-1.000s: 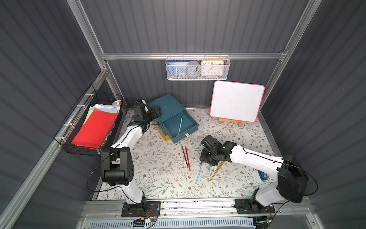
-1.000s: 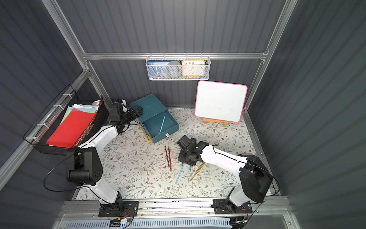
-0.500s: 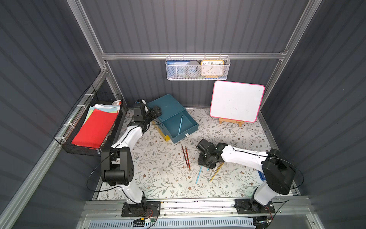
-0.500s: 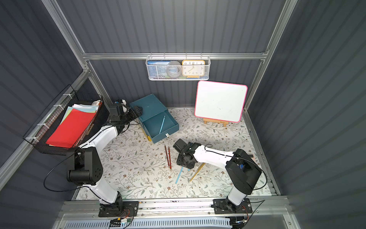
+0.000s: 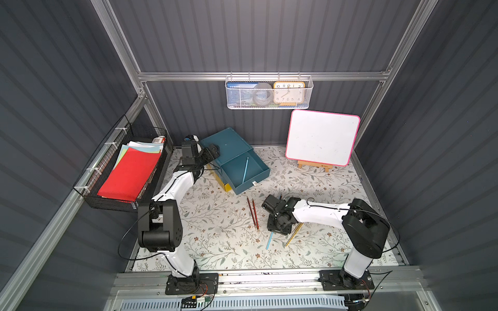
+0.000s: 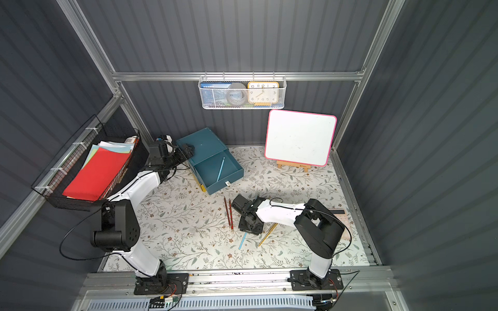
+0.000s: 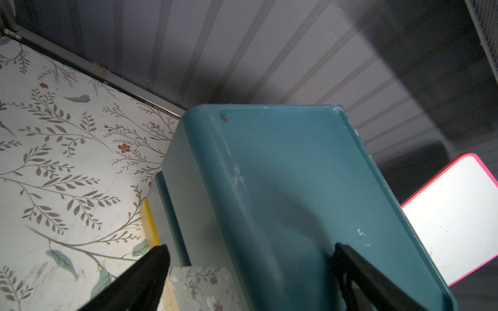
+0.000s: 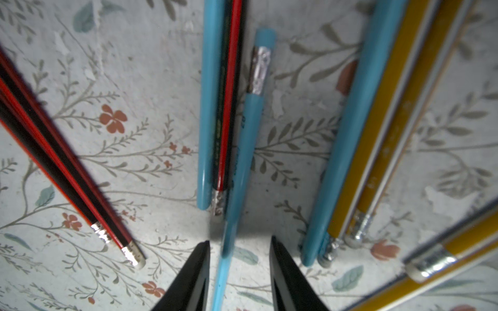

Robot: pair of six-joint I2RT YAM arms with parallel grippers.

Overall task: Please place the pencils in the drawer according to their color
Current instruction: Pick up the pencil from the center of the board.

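The right gripper (image 8: 239, 241) is hanging low over the floral mat (image 8: 121, 80). Its jaws are standing apart on both sides of one light blue pencil (image 8: 242, 161) and are not yet touching it. In a top view this pencil is lying at about 5 o'clock from the open drawer (image 5: 258, 179), where a stored blue pencil (image 5: 245, 169) is already resting. The left gripper (image 7: 250, 247) is waiting at the cabinet (image 7: 296, 161), at about 10 o'clock from the drawer. Its fingers are spread wide, one over the top and one beside the wall.

The danger is probably coming from the neighbours. A red-black pencil (image 8: 227, 107) and a second blue pencil (image 8: 206, 107) are lying just beside the target. A jaw landing on them could pinch two colours together, or push the target so that it rolls aside.

In both top views the right arm is covering most of this group, so only the ends of the blue one and of a yellow pencil (image 5: 291, 238) are showing. The lower drawers are hidden except a yellow edge (image 7: 151, 226). Whether the left fingers are pressing the cabinet cannot be told.
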